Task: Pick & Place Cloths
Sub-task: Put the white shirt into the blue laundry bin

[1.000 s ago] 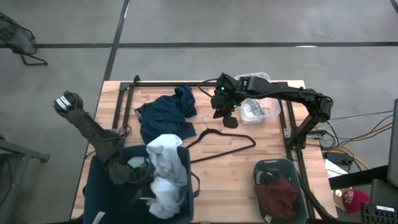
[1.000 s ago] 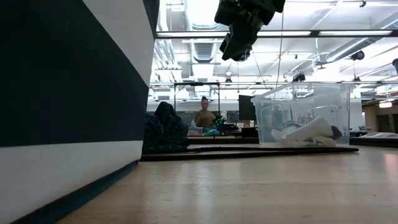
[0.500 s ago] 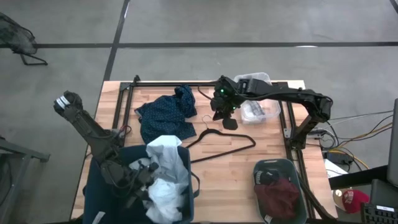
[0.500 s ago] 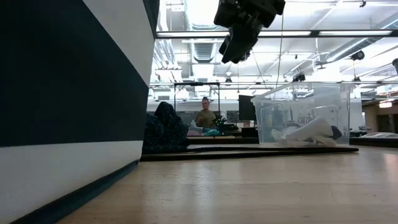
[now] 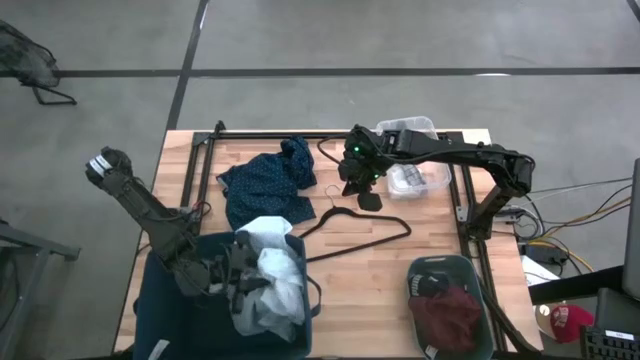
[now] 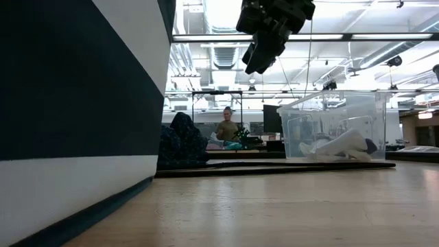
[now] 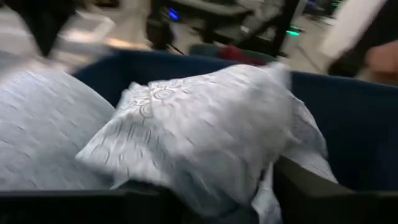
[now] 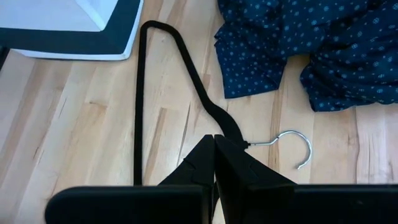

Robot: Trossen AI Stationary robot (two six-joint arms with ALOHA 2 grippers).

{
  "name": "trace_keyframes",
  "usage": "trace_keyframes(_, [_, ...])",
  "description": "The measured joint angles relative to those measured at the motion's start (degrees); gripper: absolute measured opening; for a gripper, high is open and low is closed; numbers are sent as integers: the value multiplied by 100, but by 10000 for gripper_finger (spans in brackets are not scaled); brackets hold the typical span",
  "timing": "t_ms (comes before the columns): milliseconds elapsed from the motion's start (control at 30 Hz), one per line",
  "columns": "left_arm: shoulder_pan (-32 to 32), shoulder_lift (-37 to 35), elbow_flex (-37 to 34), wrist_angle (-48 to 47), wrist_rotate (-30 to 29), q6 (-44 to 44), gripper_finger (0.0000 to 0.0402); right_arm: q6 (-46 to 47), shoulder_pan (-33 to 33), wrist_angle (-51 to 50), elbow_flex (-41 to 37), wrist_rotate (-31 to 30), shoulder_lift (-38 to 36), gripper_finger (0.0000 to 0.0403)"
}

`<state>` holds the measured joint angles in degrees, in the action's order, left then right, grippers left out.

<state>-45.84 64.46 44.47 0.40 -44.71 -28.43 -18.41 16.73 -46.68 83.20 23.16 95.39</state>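
My left gripper (image 5: 238, 280) reaches into the dark blue bin (image 5: 170, 305) at the table's near left. It is partly open over the pale blue-white shirt (image 5: 272, 285), which lies bunched in the bin and fills the left wrist view (image 7: 205, 118). My right gripper (image 5: 366, 196) is shut and empty. It hangs above the black wire hanger (image 5: 355, 222), over its neck (image 8: 227, 127). The navy dotted shirt (image 5: 268, 180) lies crumpled on the table left of it. The maroon piece (image 5: 447, 318) lies in a grey bin at the near right. Socks lie in a clear box (image 5: 415, 175). My left gripper is opening and letting go of the pale shirt (image 7: 214, 186). The fingers come in low from the bin's left side. The shirt lies slack on the bin's contents, part of it against the bin's right wall (image 5: 298, 262).
A black metal frame (image 5: 200, 160) runs along the table's left, far and right sides. The hanger's hook (image 8: 298, 146) lies beside the navy shirt (image 8: 311, 56). In the low view the bin wall (image 6: 75, 103) fills the left, and a person sits far behind the table.
My left gripper has risen a little and moved toward the table's far side. The pale shirt, still spread along the bin's right side, has shifted a little.
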Motion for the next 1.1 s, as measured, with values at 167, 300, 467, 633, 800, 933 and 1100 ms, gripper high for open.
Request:
trace_keyframes(167, [1, 33, -108, -7, -1198, -311, 249, 23, 0, 0, 0, 0, 0, 8])
trace_keyframes(300, [-2, 14, -135, 5, -651, -289, 281, 42, 0, -2, 0, 0, -2, 8])
trace_keyframes(467, [-16, 11, -50, 306, 511, -168, 287, 44, 0, -2, 0, 0, -2, 8])
trace_keyframes(633, [-102, 11, 126, 542, 1008, -75, 284, 96, 0, -4, 0, 0, -2, 8])
trace_keyframes(800, [-221, 9, 507, 487, 1232, 223, 284, 153, 0, -11, 0, 0, -2, 8])
trace_keyframes(933, [-269, -13, 723, -292, 1257, 194, 283, 170, 0, -24, 0, 0, -4, 8])
trace_keyframes(1100, [-215, -12, 636, -703, 841, -416, 282, 129, 0, -24, 0, 140, -4, 8])
